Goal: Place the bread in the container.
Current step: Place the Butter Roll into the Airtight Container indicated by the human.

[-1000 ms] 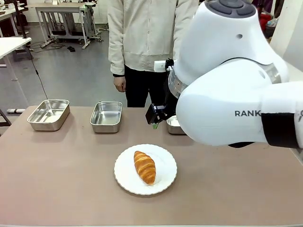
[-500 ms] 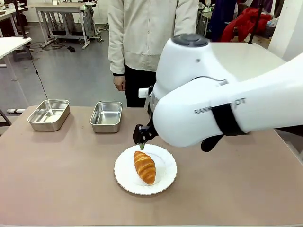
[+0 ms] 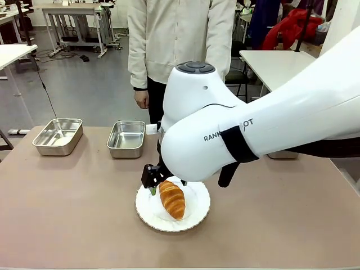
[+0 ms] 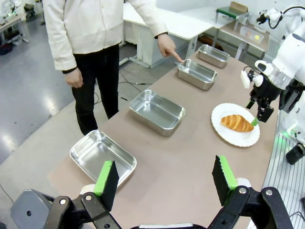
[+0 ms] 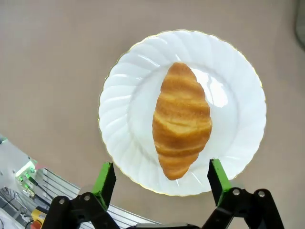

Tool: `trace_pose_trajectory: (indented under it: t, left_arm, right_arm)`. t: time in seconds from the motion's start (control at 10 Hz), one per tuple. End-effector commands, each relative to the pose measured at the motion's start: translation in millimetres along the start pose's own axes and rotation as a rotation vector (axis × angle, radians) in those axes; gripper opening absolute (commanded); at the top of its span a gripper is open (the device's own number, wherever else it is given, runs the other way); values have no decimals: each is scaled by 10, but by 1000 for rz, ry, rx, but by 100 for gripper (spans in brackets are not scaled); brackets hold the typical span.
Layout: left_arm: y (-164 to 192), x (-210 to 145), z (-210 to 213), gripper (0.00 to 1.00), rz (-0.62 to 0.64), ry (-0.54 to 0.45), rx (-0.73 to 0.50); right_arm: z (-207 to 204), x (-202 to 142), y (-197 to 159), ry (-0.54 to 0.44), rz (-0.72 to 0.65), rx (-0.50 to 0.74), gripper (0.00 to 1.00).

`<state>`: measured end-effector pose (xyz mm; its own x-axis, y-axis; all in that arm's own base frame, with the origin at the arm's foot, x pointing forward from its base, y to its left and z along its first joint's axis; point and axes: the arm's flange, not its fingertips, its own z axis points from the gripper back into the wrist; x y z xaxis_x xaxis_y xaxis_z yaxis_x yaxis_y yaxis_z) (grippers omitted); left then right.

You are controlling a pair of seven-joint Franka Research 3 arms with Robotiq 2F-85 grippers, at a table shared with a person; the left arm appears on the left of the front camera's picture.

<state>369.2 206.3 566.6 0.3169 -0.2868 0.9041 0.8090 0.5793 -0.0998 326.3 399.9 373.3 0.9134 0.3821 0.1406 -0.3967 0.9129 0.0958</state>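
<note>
The bread, a golden-brown croissant point(image 3: 172, 198), lies on a white scalloped plate point(image 3: 147, 212) at the table's near middle. My right gripper point(image 3: 166, 187) hangs open just over the croissant's far end; in the right wrist view the croissant point(image 5: 182, 119) sits ahead of and between the spread fingers point(image 5: 105, 179), untouched. Four alike steel pans stand in a row along the far side: point(image 4: 102, 155), point(image 4: 157, 109), point(image 4: 197, 74), point(image 4: 213, 55). A person's hand point(image 4: 169, 47) points a finger toward the third pan. My left gripper point(image 4: 165, 179) is open and empty, high above the table's left end.
The person stands at the far edge behind the second pan point(image 3: 126, 138). The first pan point(image 3: 57, 135) is at the far left. My right arm's bulky body point(image 3: 225, 135) covers the far part of the table's right half and most of the pans there. Bare tabletop surrounds the plate.
My right arm has swung left and down from beside the far pans to the plate, bringing its open gripper over the croissant. The croissant and the plate have not moved.
</note>
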Motion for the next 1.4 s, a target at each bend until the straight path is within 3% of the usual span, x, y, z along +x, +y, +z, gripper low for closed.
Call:
trace_pose_trajectory:
  t: [0.0,1.2,1.3]
  left_arm:
    - [-18,21,9,100,-8,-14,-6]
    - [-18,21,9,100,-8,-14,-6]
    - [-18,21,9,100,-8,-14,-6]
  right_arm:
    - [-129,107,67,-14,13,-31,100]
    - [-789,225,-97,19,64,-80,100]
    - [-786,217,-97,10,45,-96,90]
